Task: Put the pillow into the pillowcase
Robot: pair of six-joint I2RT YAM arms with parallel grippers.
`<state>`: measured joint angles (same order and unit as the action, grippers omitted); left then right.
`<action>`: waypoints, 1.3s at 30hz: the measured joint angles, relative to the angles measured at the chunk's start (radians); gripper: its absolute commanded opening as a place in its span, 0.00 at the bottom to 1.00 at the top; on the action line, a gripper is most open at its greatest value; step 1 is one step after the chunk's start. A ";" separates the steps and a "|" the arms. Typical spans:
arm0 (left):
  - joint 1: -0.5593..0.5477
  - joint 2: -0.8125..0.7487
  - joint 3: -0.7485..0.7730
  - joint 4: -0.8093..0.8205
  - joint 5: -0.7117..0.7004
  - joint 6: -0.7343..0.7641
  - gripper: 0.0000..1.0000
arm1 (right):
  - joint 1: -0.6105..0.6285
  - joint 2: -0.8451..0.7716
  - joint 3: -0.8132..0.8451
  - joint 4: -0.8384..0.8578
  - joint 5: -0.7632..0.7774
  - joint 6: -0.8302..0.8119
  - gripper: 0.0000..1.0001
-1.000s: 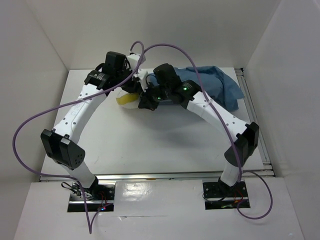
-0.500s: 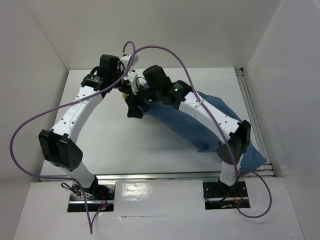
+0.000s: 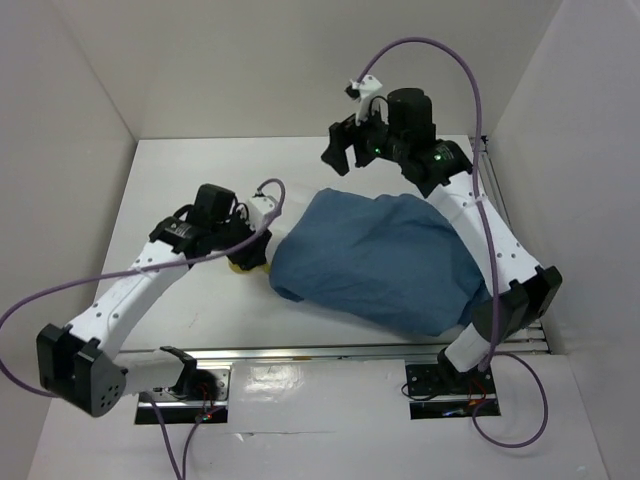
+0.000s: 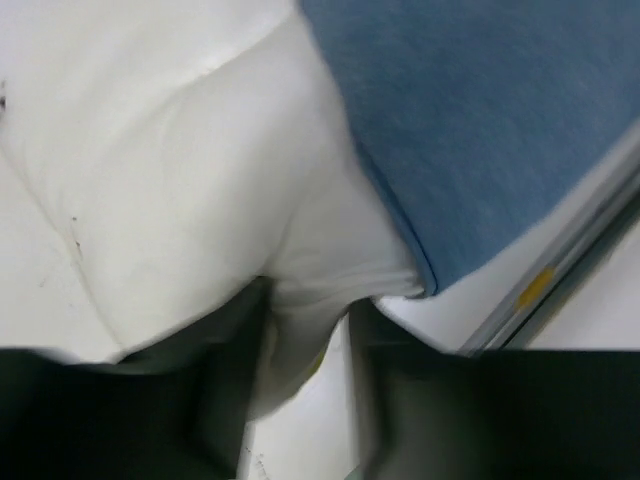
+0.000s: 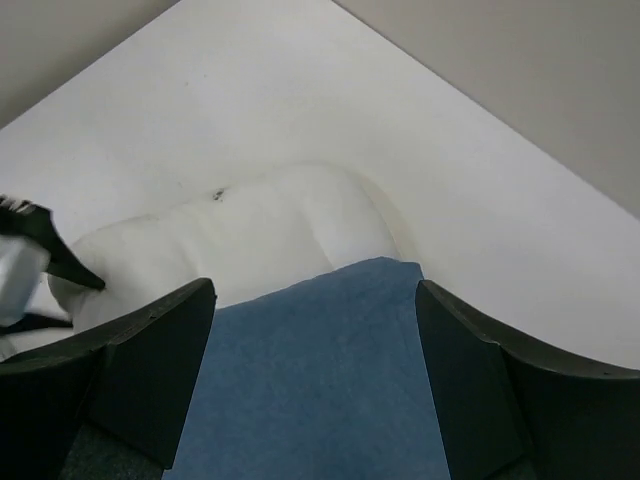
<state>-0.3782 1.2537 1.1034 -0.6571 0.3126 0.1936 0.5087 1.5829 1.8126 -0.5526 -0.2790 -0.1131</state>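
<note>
A: Top external, quick one: pillowcase (image 3: 385, 260) looks stuffed, lying right of the counter's (image 3: 190, 180) middle, toward the near edge. Pillow in?
B: Mostly. One end of the pillow (image 4: 180, 200) pokes out of the case's mouth on the left side, with cream cloth bare in both wrist views
A: Left tool (image 3: 247, 255)?
B: Low at that bare end, with a fold of pillow between its fingers (image 4: 220, 400). Pinched or loose, can't tell, too blurry
A: Right tool (image 5: 315, 290)?
B: Raised toward the counter's far edge, jaws wide apart, nothing in them
A: What's left?
B: My guess: get the mouth over that last end, or push the end in. Not done yet
</note>
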 measured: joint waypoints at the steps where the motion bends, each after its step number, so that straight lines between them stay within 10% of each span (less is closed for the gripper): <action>1: -0.018 -0.034 -0.018 -0.014 0.000 0.028 0.70 | -0.033 0.010 0.000 -0.004 -0.022 0.014 0.86; 3: -0.061 -0.102 -0.046 -0.041 -0.004 0.072 0.92 | -0.106 0.048 0.008 -0.023 -0.090 0.042 0.83; 10: -0.129 -0.126 0.035 0.001 -0.151 0.119 1.00 | -0.217 0.252 0.005 -0.153 -0.330 0.098 0.82; 25: 0.150 0.832 0.799 -0.090 0.029 -0.041 1.00 | -0.220 0.292 -0.031 -0.199 -0.518 0.157 0.82; 34: 0.225 1.087 1.016 -0.211 0.171 -0.097 0.99 | -0.232 0.319 -0.024 -0.199 -0.534 0.161 0.82; 38: 0.229 1.090 1.006 -0.208 0.221 -0.093 0.67 | -0.242 0.340 -0.019 -0.199 -0.548 0.163 0.82; 39: 0.230 1.090 0.999 -0.207 0.240 -0.093 0.12 | -0.245 0.347 -0.019 -0.199 -0.550 0.165 0.82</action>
<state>-0.1486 2.3440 2.1029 -0.8639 0.5529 0.1009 0.2634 1.9301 1.7931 -0.7513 -0.8288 0.0521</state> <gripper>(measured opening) 0.737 0.822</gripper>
